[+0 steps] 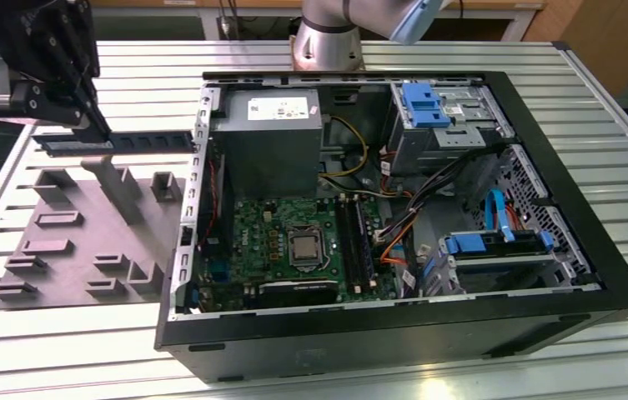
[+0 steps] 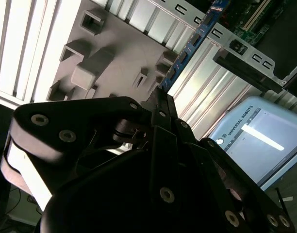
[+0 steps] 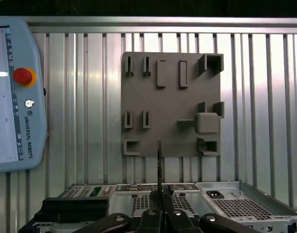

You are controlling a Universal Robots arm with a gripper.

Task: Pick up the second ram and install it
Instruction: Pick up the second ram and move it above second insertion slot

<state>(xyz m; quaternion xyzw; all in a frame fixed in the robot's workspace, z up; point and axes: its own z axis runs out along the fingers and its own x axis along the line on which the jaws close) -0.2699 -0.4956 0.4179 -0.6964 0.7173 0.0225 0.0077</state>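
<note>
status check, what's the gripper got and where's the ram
Gripper shut on the second ram. Ram held over the grey tray, outside the computer case. Its side wall stands between ram and motherboard.

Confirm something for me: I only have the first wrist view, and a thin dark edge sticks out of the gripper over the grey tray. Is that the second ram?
Observer: Yes. In the exterior view the gripper is shut on the second ram, held level, its row of chips showing.
Operator: Is it clear of the tray?
Observer: It looks so: it hangs above the tray at its edge, resting in none of the holders.
Operator: And the slots?
Observer: The motherboard lies open in the case, on the exterior view's right of the tray; long memory slots run beside the processor.
</note>
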